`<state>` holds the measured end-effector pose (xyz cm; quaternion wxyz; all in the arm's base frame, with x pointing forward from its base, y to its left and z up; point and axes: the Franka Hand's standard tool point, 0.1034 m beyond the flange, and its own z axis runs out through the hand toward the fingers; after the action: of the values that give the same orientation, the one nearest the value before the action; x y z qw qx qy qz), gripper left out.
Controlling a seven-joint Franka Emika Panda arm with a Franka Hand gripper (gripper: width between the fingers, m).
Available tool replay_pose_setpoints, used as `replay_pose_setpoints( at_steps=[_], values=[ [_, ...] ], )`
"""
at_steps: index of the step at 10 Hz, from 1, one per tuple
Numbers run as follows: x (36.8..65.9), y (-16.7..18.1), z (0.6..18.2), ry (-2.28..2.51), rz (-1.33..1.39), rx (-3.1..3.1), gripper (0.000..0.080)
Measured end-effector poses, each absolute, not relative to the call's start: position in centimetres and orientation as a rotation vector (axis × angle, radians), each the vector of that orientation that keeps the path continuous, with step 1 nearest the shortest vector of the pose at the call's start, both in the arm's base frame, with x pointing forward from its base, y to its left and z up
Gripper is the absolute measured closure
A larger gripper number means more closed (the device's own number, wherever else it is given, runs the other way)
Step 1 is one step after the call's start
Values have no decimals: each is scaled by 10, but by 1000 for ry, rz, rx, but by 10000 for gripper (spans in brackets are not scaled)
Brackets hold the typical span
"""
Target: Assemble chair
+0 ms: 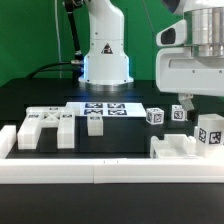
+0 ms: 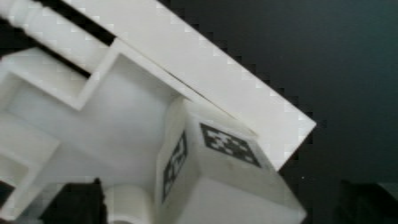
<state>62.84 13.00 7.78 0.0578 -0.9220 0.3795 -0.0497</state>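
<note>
The tool (image 1: 186, 100) is seen at the exterior view's upper right, over the bench (image 1: 40, 98); it is wide open. The chair (image 1: 95, 122) lies in parts: an assembly (image 1: 178, 148) with a tagged block (image 1: 211, 133) at lower right, cubes (image 1: 155, 116) mid-frame, panels (image 1: 42, 126) at left.
</note>
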Motion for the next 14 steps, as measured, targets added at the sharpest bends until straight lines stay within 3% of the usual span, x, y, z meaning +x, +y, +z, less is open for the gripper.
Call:
replay_pose_setpoints(
  at_steps=[11,14],
  values=[
    [631,130,79,-287,-241,-3114,151],
    [632,126,79,-378,-246,-3111,151]
  ],
)
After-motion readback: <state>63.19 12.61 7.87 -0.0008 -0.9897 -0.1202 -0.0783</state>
